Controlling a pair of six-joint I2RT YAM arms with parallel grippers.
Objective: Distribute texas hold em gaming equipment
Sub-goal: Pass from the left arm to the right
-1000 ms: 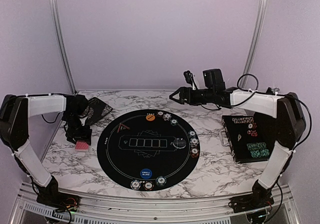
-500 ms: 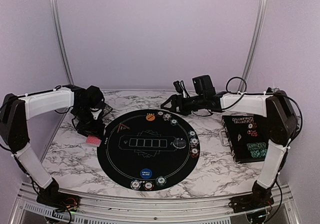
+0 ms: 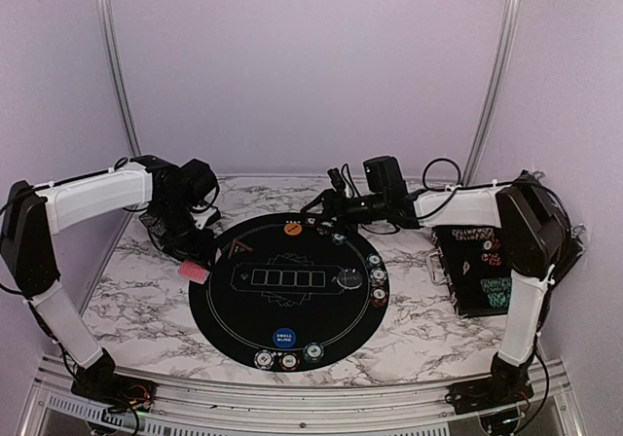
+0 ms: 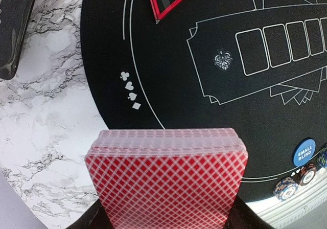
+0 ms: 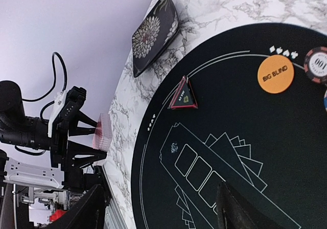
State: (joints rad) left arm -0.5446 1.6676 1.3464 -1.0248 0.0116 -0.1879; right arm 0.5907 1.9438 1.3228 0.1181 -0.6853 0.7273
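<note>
The left gripper (image 3: pixel 193 261) is clamped on a deck of red-backed playing cards (image 4: pixel 166 180), one finger on each side, holding it at the left rim of the round black mat (image 3: pixel 243 309) – partly over the felt, partly over the marble-patterned table (image 3: pixel 136 309). Just beyond the deck, on the mat's far-left part, lies the small black triangular marker (image 5: pixel 183 96) with its red border. The right gripper (image 5: pixel 158 208), fingers apart and with nothing between them, hovers over the mat's far edge, close to the orange BIG BLIND button (image 5: pixel 276 74) and a row of striped-edge chips (image 3: pixel 326 227) beside it. More chips (image 3: pixel 377 282) sit in a line along the mat's right edge next to a dark-grey button (image 3: pixel 348 280), and another three chips (image 3: pixel 289 359) lie at its near edge, just below the blue SMALL BLIND button (image 3: pixel 283 338). An open black chip case (image 3: pixel 482 271) rests at the table's right edge, well apart from the mat – a dark flower-patterned item (image 5: pixel 155 32) lies near the far-left corner.
</note>
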